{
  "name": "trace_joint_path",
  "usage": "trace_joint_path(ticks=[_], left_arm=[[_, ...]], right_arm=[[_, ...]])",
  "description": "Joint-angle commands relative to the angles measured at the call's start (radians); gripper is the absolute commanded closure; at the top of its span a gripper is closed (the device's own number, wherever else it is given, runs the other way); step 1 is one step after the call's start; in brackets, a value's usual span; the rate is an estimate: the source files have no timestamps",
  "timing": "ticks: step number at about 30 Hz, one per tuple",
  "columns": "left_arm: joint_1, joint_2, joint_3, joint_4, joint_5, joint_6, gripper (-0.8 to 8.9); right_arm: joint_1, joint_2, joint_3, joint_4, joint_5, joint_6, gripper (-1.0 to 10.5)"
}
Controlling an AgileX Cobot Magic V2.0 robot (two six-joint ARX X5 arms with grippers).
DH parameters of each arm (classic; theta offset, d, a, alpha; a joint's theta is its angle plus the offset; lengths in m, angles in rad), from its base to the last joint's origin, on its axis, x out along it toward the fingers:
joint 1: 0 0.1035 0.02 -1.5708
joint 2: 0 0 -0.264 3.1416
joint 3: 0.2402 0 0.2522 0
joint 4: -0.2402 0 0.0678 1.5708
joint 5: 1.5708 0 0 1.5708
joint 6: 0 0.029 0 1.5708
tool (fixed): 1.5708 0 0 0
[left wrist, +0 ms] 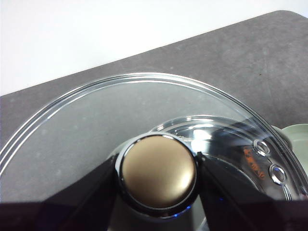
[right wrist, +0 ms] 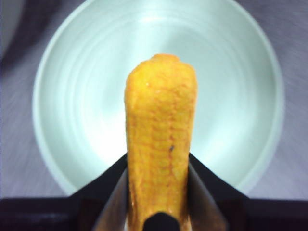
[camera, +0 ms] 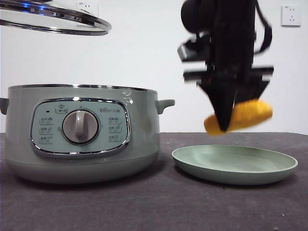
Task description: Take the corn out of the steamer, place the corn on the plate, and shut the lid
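The steamer [camera: 82, 132] stood on the surface [camera: 154, 207] at the left of the front view, and the plate [camera: 234, 164] lay just beside it to the right, apart from it. The lid [camera: 55, 19] hung in the air above the steamer, its knob [left wrist: 159, 176] between the jaws of the left hand [left wrist: 159, 192]. The corn [camera: 239, 117] was held above the plate, clear of it, by the right hand [right wrist: 159, 192], which closed on it nearer one end.
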Motion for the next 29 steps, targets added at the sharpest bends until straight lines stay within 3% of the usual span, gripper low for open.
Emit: trace_joint_path(ticks=[1, 9, 14, 22, 29], left_arm=[[0.000, -0.012, 0.009, 0.044, 0.000, -0.014, 8.22], [0.000, -0.012, 0.009, 0.045, 0.021, -0.014, 8.22], [0.000, -0.012, 0.009, 0.046, 0.021, -0.014, 8.22], [0.000, -0.007, 0.009, 0.052, 0.026, -0.014, 8.22], [0.000, 0.032, 0.009, 0.084, 0.101, -0.031, 8.22]], right_arm=[[0.001, 0.008, -0.081, 0.107, 0.001, 0.012, 9.6], [0.001, 0.008, -0.219, 0.323, -0.003, 0.005, 9.3], [0.001, 0.008, -0.224, 0.339, -0.003, 0.006, 6.9], [-0.005, -0.003, -0.224, 0.334, -0.005, 0.004, 6.8], [-0.005, -0.119, -0.224, 0.311, -0.005, 0.005, 6.9]])
